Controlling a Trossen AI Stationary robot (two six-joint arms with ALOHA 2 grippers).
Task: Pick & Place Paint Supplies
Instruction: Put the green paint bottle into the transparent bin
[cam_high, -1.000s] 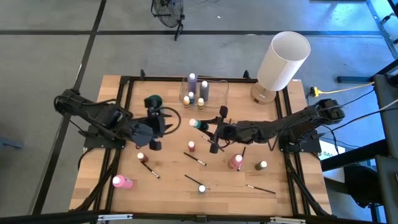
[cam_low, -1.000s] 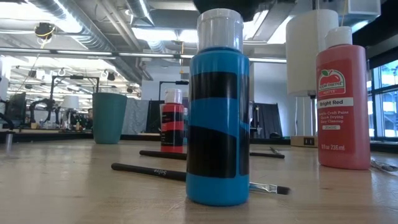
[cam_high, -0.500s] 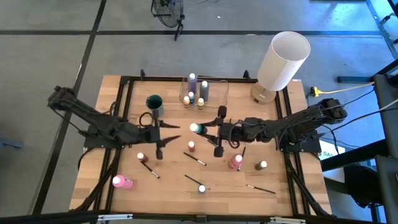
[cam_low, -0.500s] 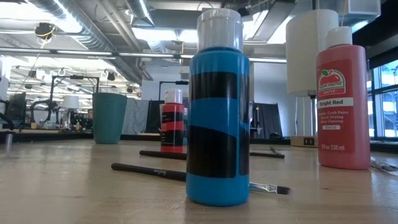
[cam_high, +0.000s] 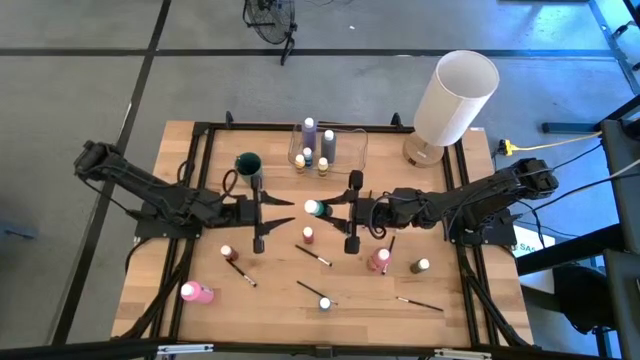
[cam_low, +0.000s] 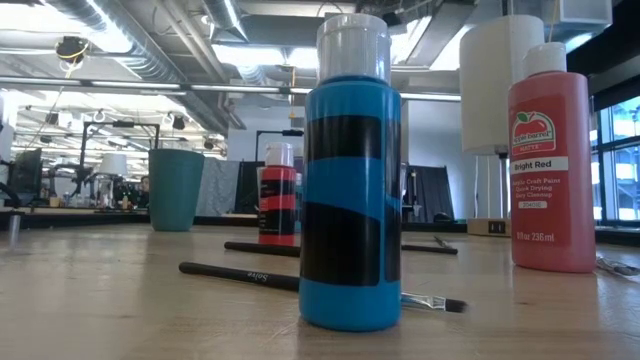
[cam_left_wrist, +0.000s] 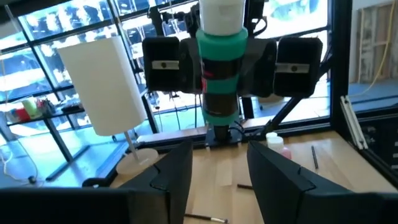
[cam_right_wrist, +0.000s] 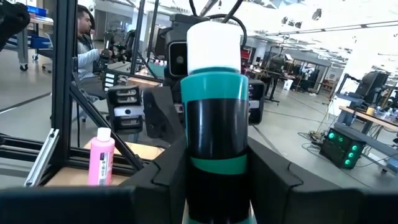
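A teal paint bottle (cam_high: 318, 208) with a white cap and a black label hangs above the middle of the table, with my right gripper (cam_high: 330, 208) shut on it. My left gripper (cam_high: 284, 206) points level at the bottle from the table's left side. Its open fingers (cam_left_wrist: 177, 174) stand just short of the bottle (cam_left_wrist: 221, 68) and touch nothing. Other bottles stand on the table: a blue one (cam_low: 350, 200), a bright red one (cam_low: 551, 160) and a small red one (cam_high: 308, 235). A pink bottle (cam_high: 196, 292) stands upright. Dark brushes (cam_high: 313, 255) lie flat. My right gripper pinches the teal bottle's body at the black label (cam_right_wrist: 214, 149) between its two fingers (cam_right_wrist: 168, 171). They come level from the table's right side, one on each side of the bottle. The bottle is lifted clear, nearly upright with its cap (cam_right_wrist: 213, 46) up.
A clear container (cam_high: 345, 150) with several bottles stands at the far middle, with a teal cup (cam_high: 247, 164) to its left and a large white cylinder (cam_high: 455, 98) at the far right. More bottles (cam_high: 420, 266) and brushes (cam_high: 418, 303) lie toward the near edge.
My left gripper has come down and tipped to level, reaching toward the table's right edge until it faces the teal bottle. My right gripper has risen slightly and turned the bottle from a slant to nearly upright.
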